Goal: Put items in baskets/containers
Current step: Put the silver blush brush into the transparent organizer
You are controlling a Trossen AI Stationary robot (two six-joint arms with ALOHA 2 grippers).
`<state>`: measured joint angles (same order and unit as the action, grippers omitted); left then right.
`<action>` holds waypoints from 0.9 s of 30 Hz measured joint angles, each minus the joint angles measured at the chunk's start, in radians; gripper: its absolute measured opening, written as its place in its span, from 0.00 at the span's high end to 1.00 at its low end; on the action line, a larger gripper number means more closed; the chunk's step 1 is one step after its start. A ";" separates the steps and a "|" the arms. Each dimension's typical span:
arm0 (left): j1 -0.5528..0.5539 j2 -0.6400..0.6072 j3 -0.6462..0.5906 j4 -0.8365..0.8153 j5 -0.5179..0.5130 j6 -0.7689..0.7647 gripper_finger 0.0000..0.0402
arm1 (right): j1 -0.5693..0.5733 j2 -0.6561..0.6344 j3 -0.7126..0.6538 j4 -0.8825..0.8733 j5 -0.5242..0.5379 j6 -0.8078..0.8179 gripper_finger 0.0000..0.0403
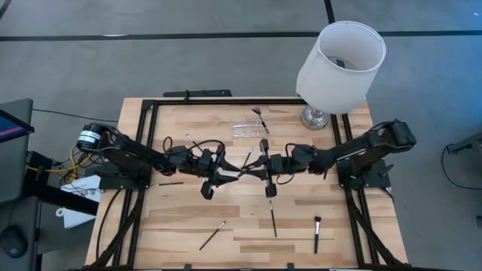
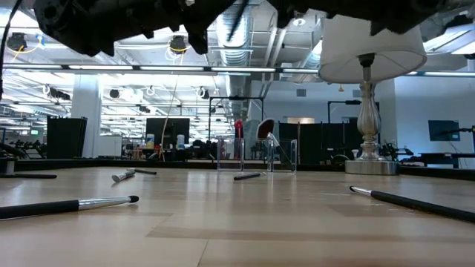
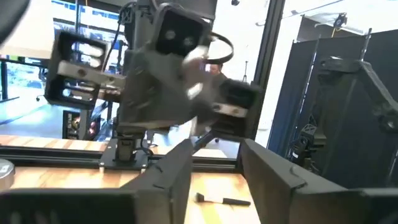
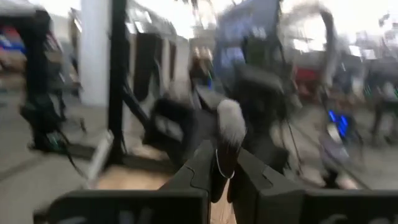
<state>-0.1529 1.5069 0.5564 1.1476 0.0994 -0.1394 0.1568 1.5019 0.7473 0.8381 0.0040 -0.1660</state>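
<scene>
Both arms meet above the table's middle, lifted off the wood. My right gripper (image 1: pixel 254 167) (image 4: pixel 221 157) is shut on a slim makeup brush (image 1: pixel 247 158) with a pale fluffy head (image 4: pixel 231 123). My left gripper (image 1: pixel 230 172) (image 3: pixel 214 152) faces it, open, close to the brush's handle. The clear organizer (image 1: pixel 248 129) (image 2: pixel 256 154) stands on the table beyond them. Other brushes lie flat on the wood: one (image 1: pixel 213 235) near the front, one (image 1: pixel 273 216), one (image 1: pixel 317 233), one (image 1: pixel 260 119) by the organizer and one (image 1: pixel 190 139). My right gripper pinches the brush between its two fingers on the dark stem just below the head (image 4: pixel 224 165). The head sticks out past the fingertips and the brush is lifted clear of the table. My left gripper: I cannot tell whether its fingers (image 3: pixel 180 165) touch the handle.
A big white lampshade (image 1: pixel 340 56) on a silver foot (image 2: pixel 369 165) stands at the far right corner. A black frame rail (image 1: pixel 226 101) runs round the table's edges. Bare wood lies between the near brushes. Cables trail off the left side (image 1: pixel 71 162).
</scene>
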 joint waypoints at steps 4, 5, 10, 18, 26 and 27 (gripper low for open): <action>0.031 -0.115 -0.023 -0.104 -0.007 0.020 0.56 | -0.016 -0.097 0.000 -0.209 0.058 -0.002 0.95; 0.041 -0.150 -0.029 -0.132 -0.019 0.033 0.54 | -0.026 -0.111 0.000 -0.251 0.068 -0.003 0.95; 0.110 -0.325 -0.030 -0.348 -0.199 0.076 0.49 | -0.158 -0.121 -0.001 -0.357 0.105 0.011 0.95; 0.165 -0.429 -0.031 -0.739 -0.340 0.003 0.52 | -0.462 -0.019 0.000 -0.384 0.103 0.064 0.94; 0.160 -0.431 -0.031 -0.896 -0.497 -0.058 0.55 | -0.590 0.055 0.000 -0.364 -0.003 0.105 0.94; 0.160 -0.431 -0.031 -0.913 -0.525 -0.071 0.56 | -0.591 0.059 0.000 -0.356 -0.004 0.105 0.94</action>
<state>0.0074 1.0756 0.5255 0.2345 -0.4256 -0.2102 -0.4343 1.5604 0.7471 0.4818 -0.0001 -0.0607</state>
